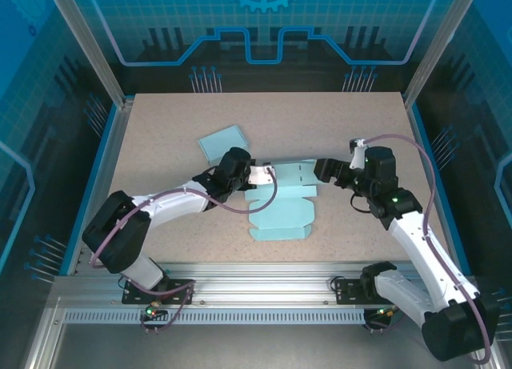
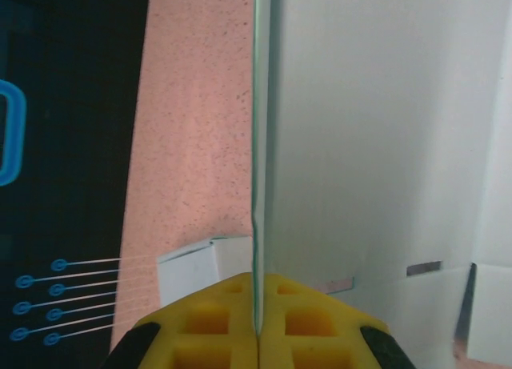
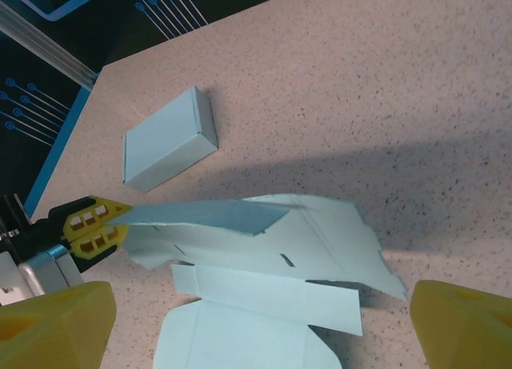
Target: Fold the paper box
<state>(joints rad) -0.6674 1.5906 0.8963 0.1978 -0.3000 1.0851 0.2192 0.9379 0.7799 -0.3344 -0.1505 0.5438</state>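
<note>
Pale-blue flat paper box blank (image 1: pixel 280 221): likely light, thin, floppy, creases easily. Left tool (image 2: pixel 258 317) pinching raised flap (image 3: pixel 208 215) edge; right tool (image 3: pixel 260 329) spread, empty. Best gripped at flap edges.

A speckled beige table (image 1: pixel 160 129) forms the work surface. A small closed pale-blue box (image 1: pixel 222 143) lies flat on the table's far left part, set at a slant. A blue strip (image 1: pixel 98 173) borders the table's left edge. Aluminium rails (image 1: pixel 264 274) run along its near edge. A dark panel with blue line graphics (image 1: pixel 264 33) stands behind its far edge.
</note>
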